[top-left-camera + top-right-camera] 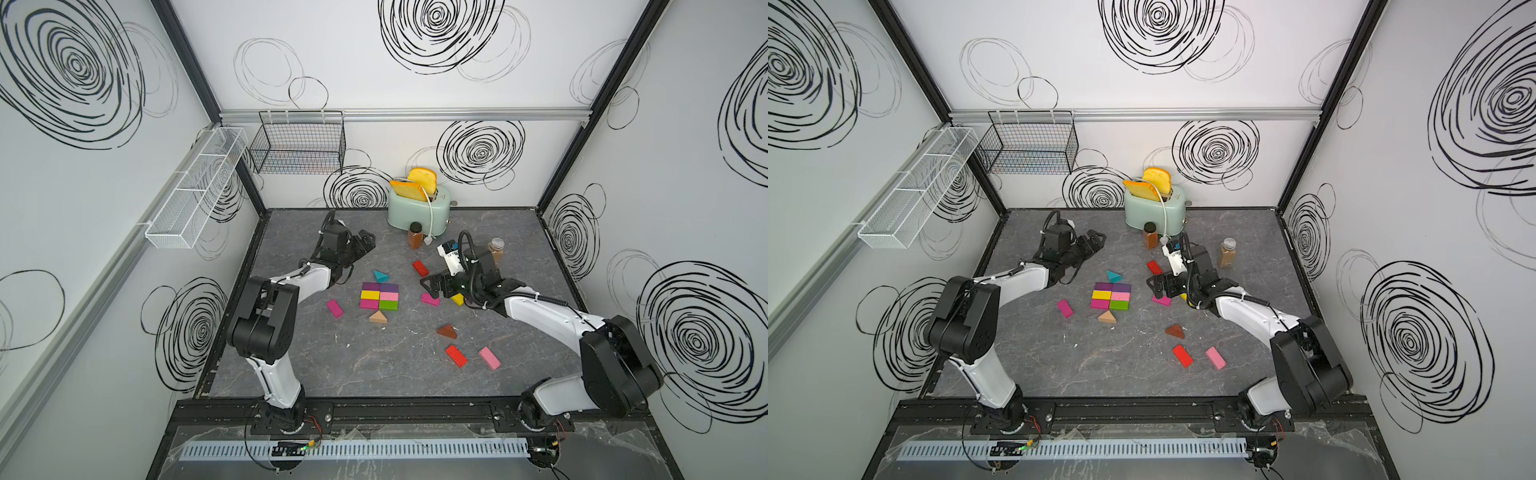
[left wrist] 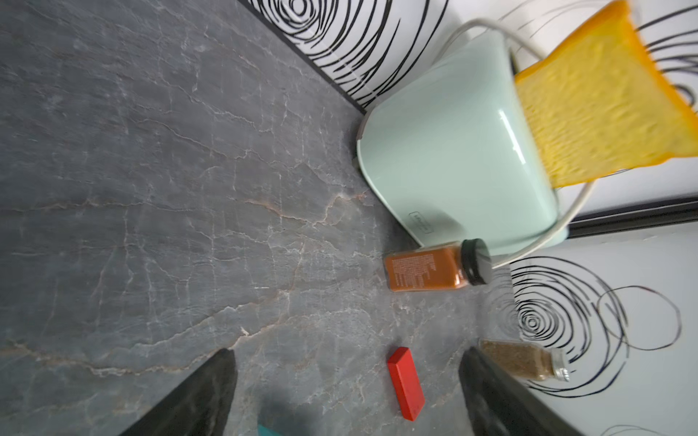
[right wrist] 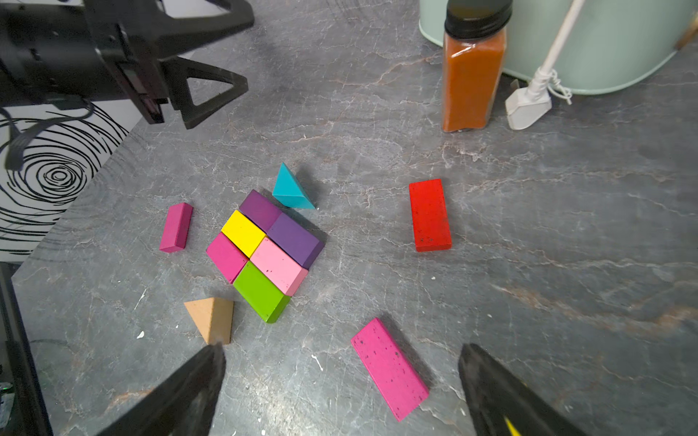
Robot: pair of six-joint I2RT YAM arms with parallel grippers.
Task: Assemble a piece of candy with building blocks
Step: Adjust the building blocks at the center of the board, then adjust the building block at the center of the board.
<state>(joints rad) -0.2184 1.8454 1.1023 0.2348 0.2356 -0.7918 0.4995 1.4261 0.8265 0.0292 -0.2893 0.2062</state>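
The right jaws stand wide open and empty above the counter (image 3: 566, 302), with a magenta brick (image 3: 389, 368) lying flat between them, just ahead of their tips. Farther ahead, six bricks (image 3: 264, 253) sit packed edge to edge in a two-by-three patch. A teal wedge (image 3: 291, 188) lies just beside its far corner, and a tan wedge (image 3: 211, 319) just beside its near end, close to one tip. The left jaws are spread wide too, holding nothing, well apart from that patch. A red brick (image 2: 405, 383) lies on the counter ahead, between them, with a spice jar (image 2: 426, 268) and a toaster (image 2: 453, 151) beyond it.
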